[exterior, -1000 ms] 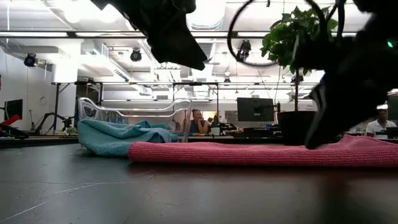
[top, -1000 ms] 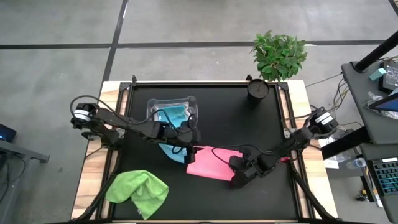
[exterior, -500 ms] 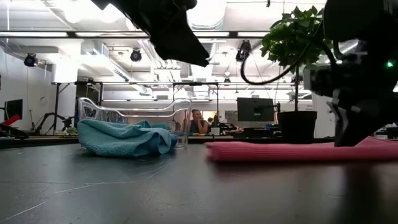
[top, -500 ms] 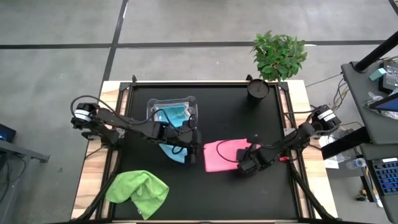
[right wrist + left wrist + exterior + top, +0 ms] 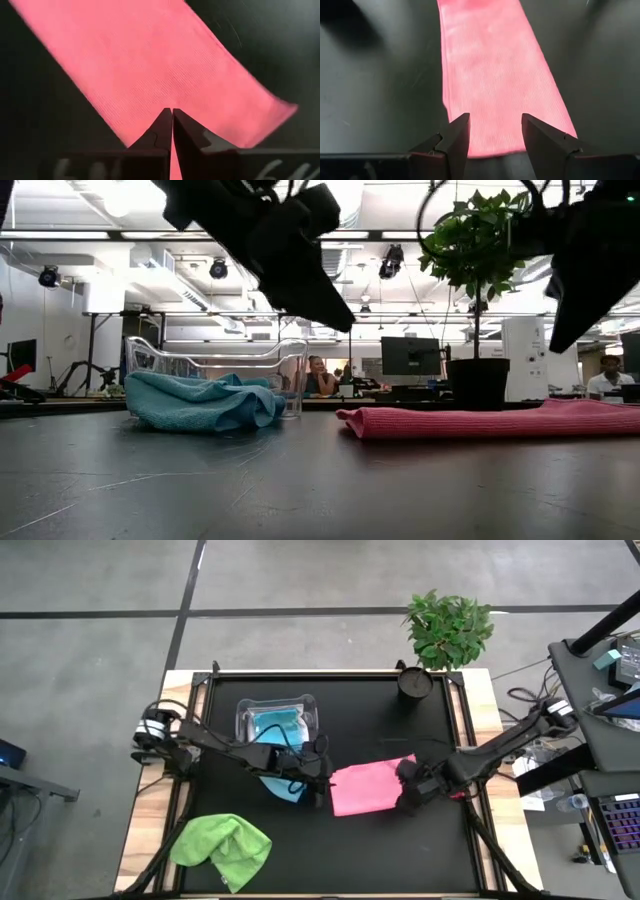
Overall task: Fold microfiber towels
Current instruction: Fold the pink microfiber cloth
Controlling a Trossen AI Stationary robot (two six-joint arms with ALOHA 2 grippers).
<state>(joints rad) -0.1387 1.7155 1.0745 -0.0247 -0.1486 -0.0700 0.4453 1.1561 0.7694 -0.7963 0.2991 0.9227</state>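
Since a second ago the right gripper (image 5: 408, 790), pinched shut and empty, dragged the pink towel (image 5: 365, 787) toward 3 o'clock of the tub (image 5: 278, 720); next, the open, empty left gripper (image 5: 322, 783) should square the edges before creasing.

The pink towel (image 5: 165, 70) is soft cloth with a fine ribbed, matt weave. The blue towel (image 5: 195, 402) looks fluffier. The table (image 5: 400, 730) top is matt black, edged in pale wood; the tub (image 5: 215, 360) is clear glossy plastic.
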